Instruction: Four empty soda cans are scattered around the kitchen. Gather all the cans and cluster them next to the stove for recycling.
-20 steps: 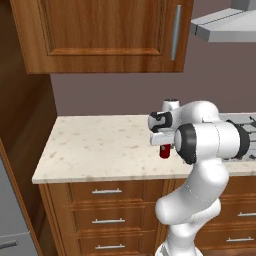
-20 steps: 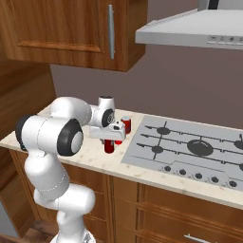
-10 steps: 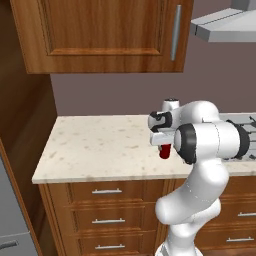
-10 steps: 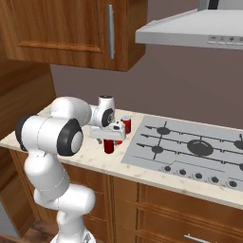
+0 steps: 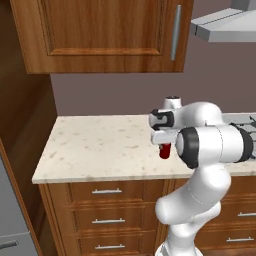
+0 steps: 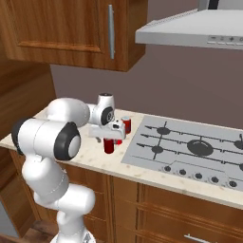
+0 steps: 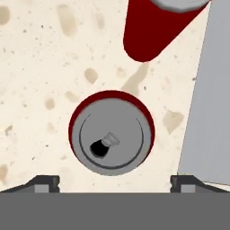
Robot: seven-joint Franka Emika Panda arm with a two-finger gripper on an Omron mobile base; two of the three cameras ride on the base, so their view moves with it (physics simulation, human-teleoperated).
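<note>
Can set down beside stove (image 6: 190, 147); release step.
Pincer (image 7: 114, 179) open over upright can (image 7: 112, 133); second can (image 7: 152, 27) at 12 o'clock. Next: lift clear.

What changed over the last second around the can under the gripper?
The gripper opened and let go of the small red soda can with a silvery top; its fingers now stand wide on either side, clear of it. The can stands upright on the speckled beige counter, where it was. The second red can and the silver-grey gas stove look unchanged; the arm has shifted a little.
</note>
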